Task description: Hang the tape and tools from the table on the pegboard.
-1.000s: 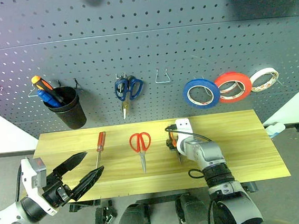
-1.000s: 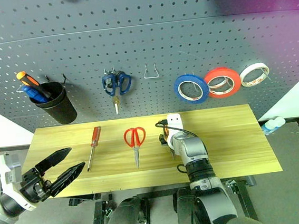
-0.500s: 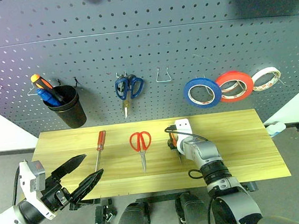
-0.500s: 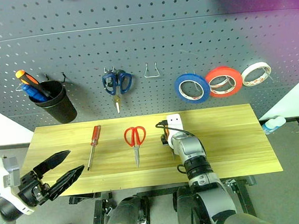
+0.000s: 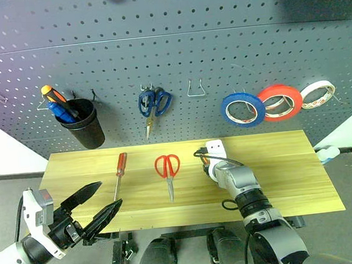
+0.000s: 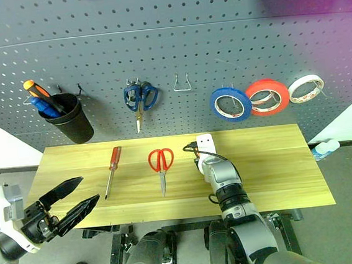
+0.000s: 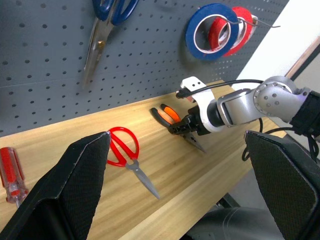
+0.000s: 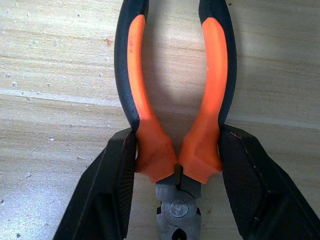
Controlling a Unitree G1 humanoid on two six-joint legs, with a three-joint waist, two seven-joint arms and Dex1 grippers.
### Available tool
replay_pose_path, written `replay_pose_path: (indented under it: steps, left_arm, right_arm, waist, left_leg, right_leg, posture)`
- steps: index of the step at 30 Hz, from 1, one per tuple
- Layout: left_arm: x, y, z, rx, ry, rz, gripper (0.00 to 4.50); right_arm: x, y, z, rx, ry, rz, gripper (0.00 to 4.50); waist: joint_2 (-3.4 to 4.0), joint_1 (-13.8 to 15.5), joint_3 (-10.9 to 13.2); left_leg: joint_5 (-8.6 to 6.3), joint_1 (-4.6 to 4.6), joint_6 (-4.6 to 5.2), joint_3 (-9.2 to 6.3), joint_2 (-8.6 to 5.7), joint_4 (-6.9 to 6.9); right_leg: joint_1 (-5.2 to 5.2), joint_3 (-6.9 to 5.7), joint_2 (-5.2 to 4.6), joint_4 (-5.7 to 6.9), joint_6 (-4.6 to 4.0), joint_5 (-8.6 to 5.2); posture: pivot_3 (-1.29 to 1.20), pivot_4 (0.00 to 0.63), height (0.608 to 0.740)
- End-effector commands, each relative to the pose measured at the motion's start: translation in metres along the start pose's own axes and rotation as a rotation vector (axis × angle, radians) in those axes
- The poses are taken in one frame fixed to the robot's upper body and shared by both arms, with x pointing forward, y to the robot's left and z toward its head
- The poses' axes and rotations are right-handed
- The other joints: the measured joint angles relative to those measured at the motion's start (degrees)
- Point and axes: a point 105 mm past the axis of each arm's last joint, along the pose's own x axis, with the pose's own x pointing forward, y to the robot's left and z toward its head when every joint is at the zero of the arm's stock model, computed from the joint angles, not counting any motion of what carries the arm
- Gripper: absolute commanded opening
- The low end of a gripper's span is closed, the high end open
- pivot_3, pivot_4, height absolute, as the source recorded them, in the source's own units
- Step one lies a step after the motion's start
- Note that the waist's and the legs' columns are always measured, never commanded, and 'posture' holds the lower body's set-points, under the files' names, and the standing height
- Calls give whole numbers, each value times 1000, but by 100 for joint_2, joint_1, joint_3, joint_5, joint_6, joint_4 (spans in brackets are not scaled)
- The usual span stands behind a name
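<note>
Grey pegboard [image 5: 168,45] fills the wall behind a pale wooden counter [image 5: 292,177], and the pliers [image 8: 175,100] make the handiest landmark, lying flat near the counter's middle.

Nearest me, well to the left of the pliers and off the counter's front edge, the left pincer [image 5: 99,209] hangs released, fingers spread wide, nothing between them. The right pincer [image 8: 176,185] is down over the pliers, its two fingers pressed against the orange grips just above the pivot, one on each side, so it reads as grasping the pliers while they lie on the wood.

Trouble, I reckon, could come from that low grip: the grips taper there, so the pliers may squirt forward or swing nose-down once lifted. The handles splay open too, and a squeeze could snap them together and shift the hold.

Left of the pliers lie the red scissors [image 5: 167,170], then the red screwdriver [image 5: 120,170] further left. On the wall beyond, up and right of the pliers, the blue tape [image 5: 242,109] already hangs on a hook. An empty hook [image 5: 195,89] sits straight above the pliers.

From the head views the wrist hides the pliers almost wholly, and their nose is cut off in the close view.
</note>
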Motion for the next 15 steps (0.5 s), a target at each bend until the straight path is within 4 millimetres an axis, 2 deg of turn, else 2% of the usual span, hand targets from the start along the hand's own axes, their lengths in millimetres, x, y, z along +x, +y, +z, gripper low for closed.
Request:
replay_pose_path:
  steps: [1, 8, 11, 15]
  left_arm:
    - [1, -2, 5, 11, -15, -18, 4500]
    - [4, 2, 5, 8, -26, -20, 4500]
    - [6, 5, 5, 13, -32, -23, 4500]
    - [9, 8, 6, 21, -41, -25, 4500]
  right_arm:
    - [-1, 1, 8, -5, -36, 37, 2111]
    - [-10, 11, 19, 80, -104, 246, 2111]
    - [-18, 14, 25, 5, -179, 331, 2111]
    - [-27, 8, 18, 14, -209, 418, 2111]
  waist:
    - [0, -2, 0]
    - [-1, -2, -1]
    - [-1, 1, -2]
    - [-8, 6, -7]
  left_leg:
    - [0, 0, 0, 0, 0, 0]
    - [0, -5, 0, 0, 0, 0]
    - [0, -7, 0, -1, 0, 0]
    - [1, -8, -1, -1, -3, 3]
  right_leg:
    - [0, 0, 0, 0, 0, 0]
    - [-2, -4, 0, -3, 3, 2]
    - [-2, -6, 1, -3, 11, 6]
    - [-3, -6, 1, -2, 20, 11]
  posture:
    - [165, 155, 736]
    - [146, 131, 736]
    - [137, 118, 736]
    - [125, 103, 736]
